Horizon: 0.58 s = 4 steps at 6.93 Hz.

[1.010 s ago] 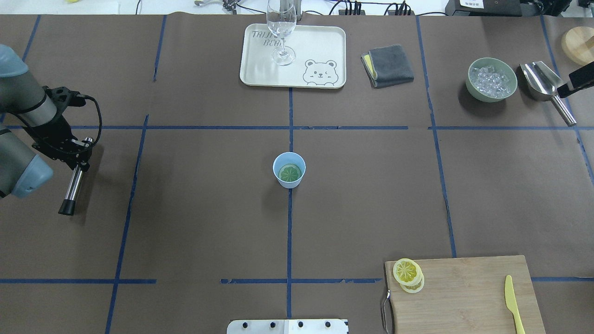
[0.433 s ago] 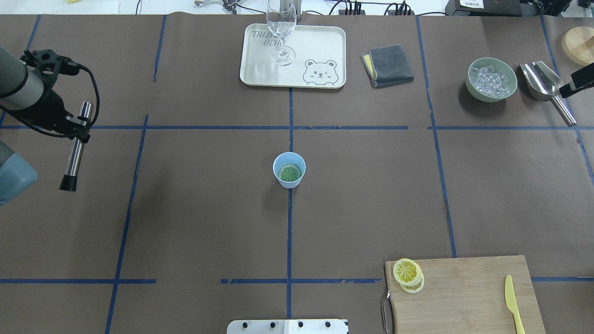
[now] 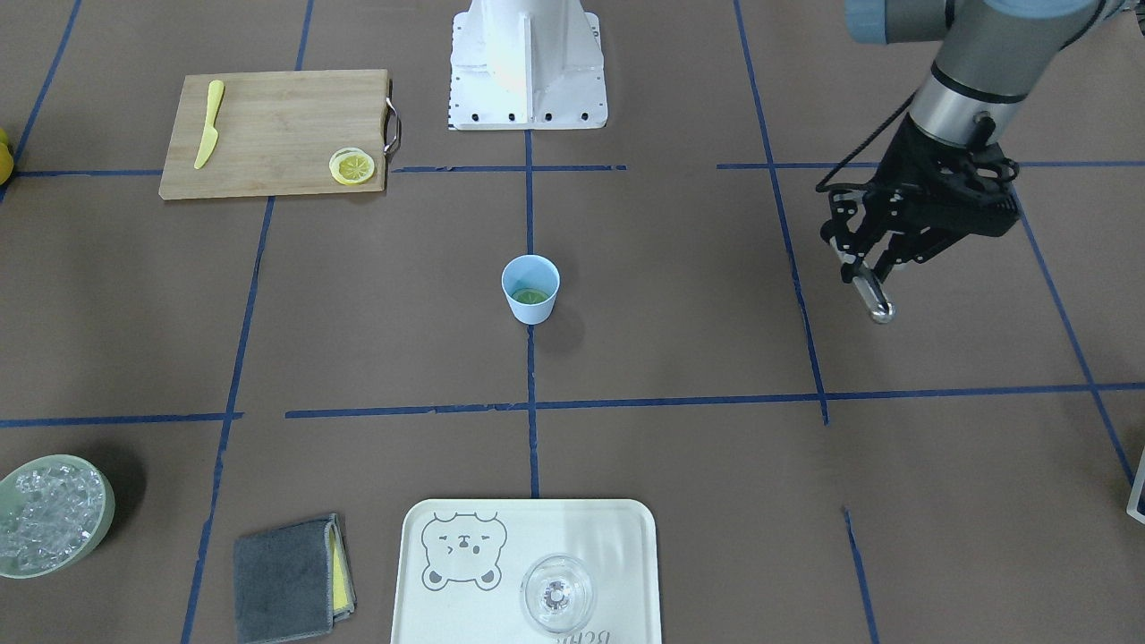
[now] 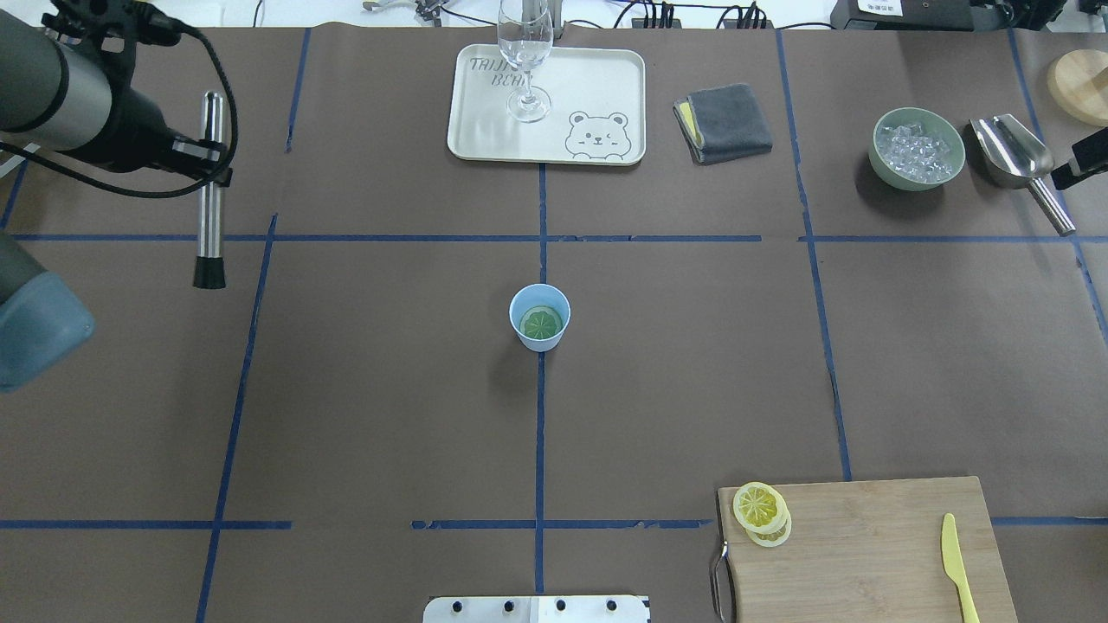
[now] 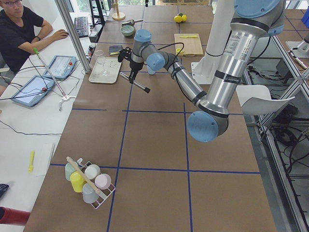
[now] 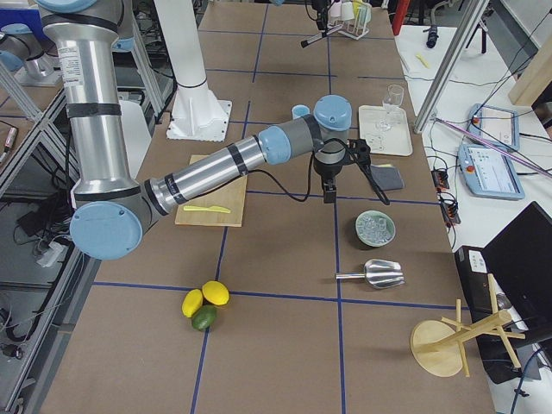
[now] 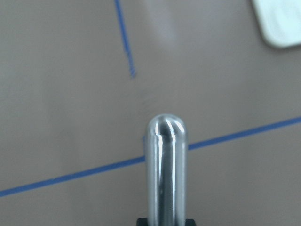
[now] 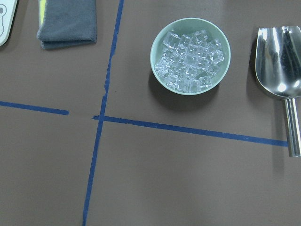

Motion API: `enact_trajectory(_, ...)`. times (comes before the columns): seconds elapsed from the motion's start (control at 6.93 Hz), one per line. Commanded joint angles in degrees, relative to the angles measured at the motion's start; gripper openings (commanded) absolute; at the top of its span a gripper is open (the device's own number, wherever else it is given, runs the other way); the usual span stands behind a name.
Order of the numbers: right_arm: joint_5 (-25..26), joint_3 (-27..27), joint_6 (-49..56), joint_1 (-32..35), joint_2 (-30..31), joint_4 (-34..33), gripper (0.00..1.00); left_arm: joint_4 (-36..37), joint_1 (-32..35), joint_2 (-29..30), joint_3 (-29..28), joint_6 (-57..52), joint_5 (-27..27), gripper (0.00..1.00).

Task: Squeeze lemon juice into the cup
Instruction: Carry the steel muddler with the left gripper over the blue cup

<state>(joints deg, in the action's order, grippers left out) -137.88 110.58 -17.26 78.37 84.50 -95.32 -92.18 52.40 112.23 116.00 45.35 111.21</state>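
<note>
Though the left end effector [image 4: 206, 161] grips a metal rod [image 4: 209, 221], both lemon slices [image 4: 758, 504] lie untouched on the board [image 4: 866, 554], well apart from the cup [image 4: 539, 317]; right end effector [image 4: 1073, 163]: empty

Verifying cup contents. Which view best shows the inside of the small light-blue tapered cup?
Overhead exterior: it looks down into the small light-blue tapered cup, showing a greenish round slice inside. Front-facing sees the slice more obliquely; side views show the cup tiny; wrist views miss it.

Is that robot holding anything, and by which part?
Yes: the left pincer clamps a metal rod near its middle, black-tipped end free. The right pincer holds nothing.
</note>
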Motion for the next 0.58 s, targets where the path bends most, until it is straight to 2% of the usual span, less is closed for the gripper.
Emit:
enact_trajectory(0.0,0.33,-3.69,2.04,2.21,1.02,0.39,1.00,-5.26,-10.52,4.83,2.12,12.97,-16.13,0.00)
enact_trajectory(0.29,-0.19,-7.65,10.63,5.98,3.47,0.57,1.00,-13.16,-11.70,4.40,5.80,12.75,-21.26,0.00)
enact_trajectory(0.43,-0.28,-7.66,13.54,8.35,5.83,0.57,1.00,-16.16,-12.92,4.22,7.64,12.83,-23.30,0.00)
